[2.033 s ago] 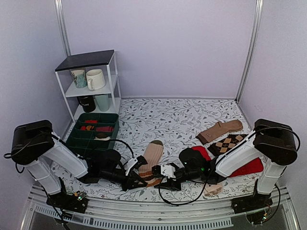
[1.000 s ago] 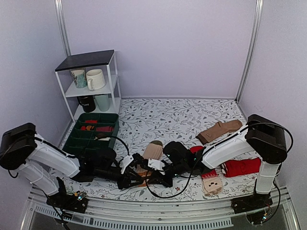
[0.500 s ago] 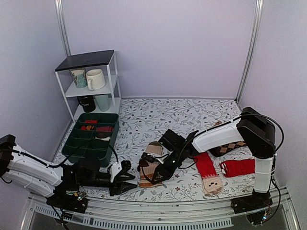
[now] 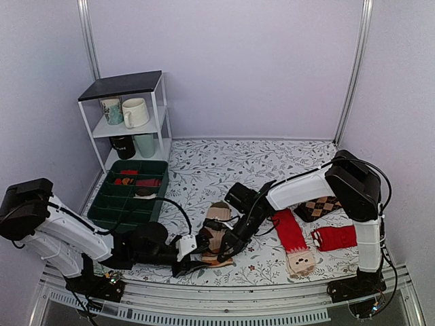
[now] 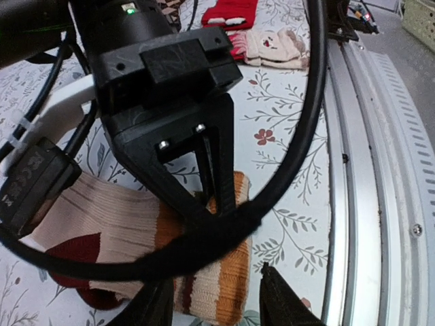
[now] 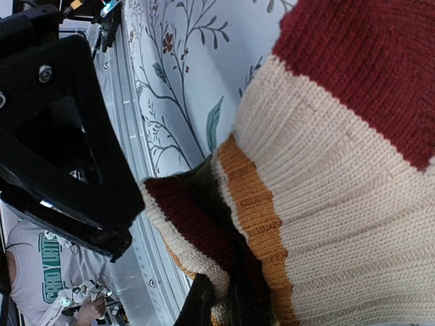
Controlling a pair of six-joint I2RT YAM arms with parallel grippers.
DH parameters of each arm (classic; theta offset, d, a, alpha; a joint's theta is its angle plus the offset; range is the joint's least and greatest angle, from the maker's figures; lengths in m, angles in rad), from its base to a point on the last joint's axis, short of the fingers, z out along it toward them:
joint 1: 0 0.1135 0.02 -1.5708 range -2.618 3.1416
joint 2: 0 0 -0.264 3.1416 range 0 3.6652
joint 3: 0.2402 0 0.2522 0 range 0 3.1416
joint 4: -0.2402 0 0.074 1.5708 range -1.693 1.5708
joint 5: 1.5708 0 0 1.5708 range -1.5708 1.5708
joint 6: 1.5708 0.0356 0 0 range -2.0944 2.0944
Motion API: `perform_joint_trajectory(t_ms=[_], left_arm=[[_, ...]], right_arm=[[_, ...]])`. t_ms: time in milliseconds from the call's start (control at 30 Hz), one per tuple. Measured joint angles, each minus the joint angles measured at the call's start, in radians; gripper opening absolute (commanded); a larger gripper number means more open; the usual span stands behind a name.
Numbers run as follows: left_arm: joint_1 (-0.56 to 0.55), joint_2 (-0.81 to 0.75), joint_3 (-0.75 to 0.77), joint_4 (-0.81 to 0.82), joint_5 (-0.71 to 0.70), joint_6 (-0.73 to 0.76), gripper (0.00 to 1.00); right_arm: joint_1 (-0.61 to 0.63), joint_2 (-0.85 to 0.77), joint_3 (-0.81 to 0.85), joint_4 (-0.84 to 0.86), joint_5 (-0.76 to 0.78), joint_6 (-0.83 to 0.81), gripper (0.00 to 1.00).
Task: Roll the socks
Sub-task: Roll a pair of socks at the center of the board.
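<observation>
I can't read the green lettering on the shirt point(image 6: 37, 285). My right gripper point(image 6: 228, 305) is pinched shut on the folded socks point(image 4: 217, 217), lying on the table point(image 4: 231, 170) near its front edge; left gripper point(image 5: 214, 309) fingers stand apart beside them
</observation>
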Motion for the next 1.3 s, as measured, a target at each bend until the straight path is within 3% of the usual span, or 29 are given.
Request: perform_joint_trajectory(t_ms=[500,600,767,1000,1133,1300], left_arm=[[-0.023,0.129,0.036,0.008,0.022,0.017,0.44],[-0.024,0.162,0.056,0.006,0.022,0.015,0.32],[-0.025,0.174,0.066,0.005,0.022,0.005,0.0],[-0.027,0.175,0.067,0.005,0.035,-0.023,0.0],[-0.017,0.175,0.05,0.031,0.064,-0.082,0.0],[0.07,0.182,0.016,0.077,0.201,-0.191,0.0]], right_arm=[[-0.008,0.011,0.0,-0.024,-0.034,0.003,0.02],[-0.008,0.011,0.0,-0.028,-0.037,0.007,0.02],[-0.008,0.011,-0.001,-0.042,-0.043,0.015,0.04],[-0.009,0.008,-0.008,-0.034,-0.051,0.032,0.19],[-0.009,-0.084,-0.102,0.093,0.008,0.053,0.38],[-0.017,-0.367,-0.437,0.505,0.159,0.05,0.46]])
